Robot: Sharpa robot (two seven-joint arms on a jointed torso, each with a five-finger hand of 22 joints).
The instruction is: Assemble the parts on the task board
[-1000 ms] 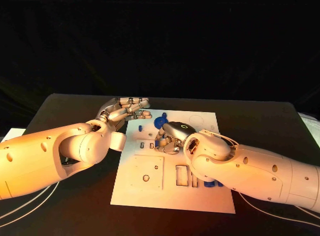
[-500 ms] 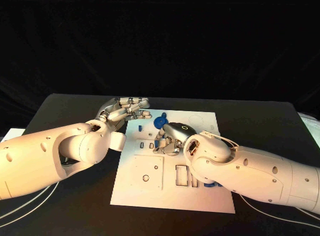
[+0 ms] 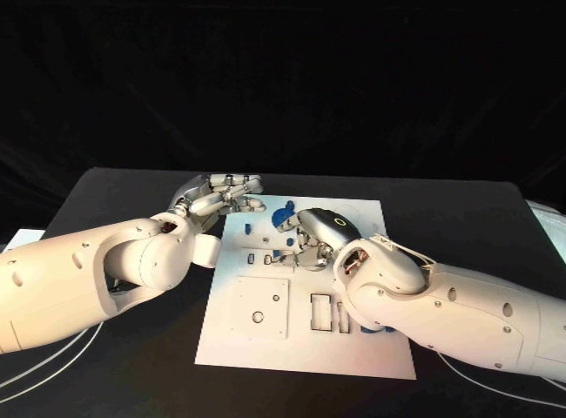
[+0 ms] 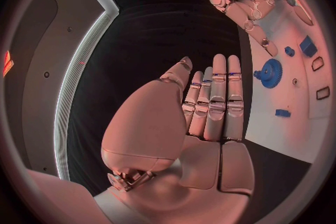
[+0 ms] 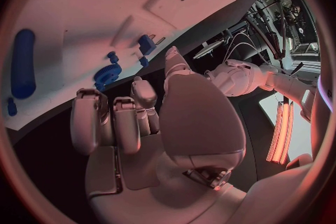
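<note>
Under right robot hand (image 3: 314, 233), task board (image 3: 265, 331) parts hidden (grasp unclear).

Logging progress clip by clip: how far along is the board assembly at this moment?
Early, by the look of it. Done: nothing clearly seated; the blue gear and small blue parts lie on the task board, and whether any is fitted cannot be told. In hand: nothing; the left hand is flat by the board's edge, the right hand hovers above the parts. Left: apparently most of the assembly.

Robot lab, black-draped table (image 3: 132, 187), cables (image 5: 238, 39)
</note>
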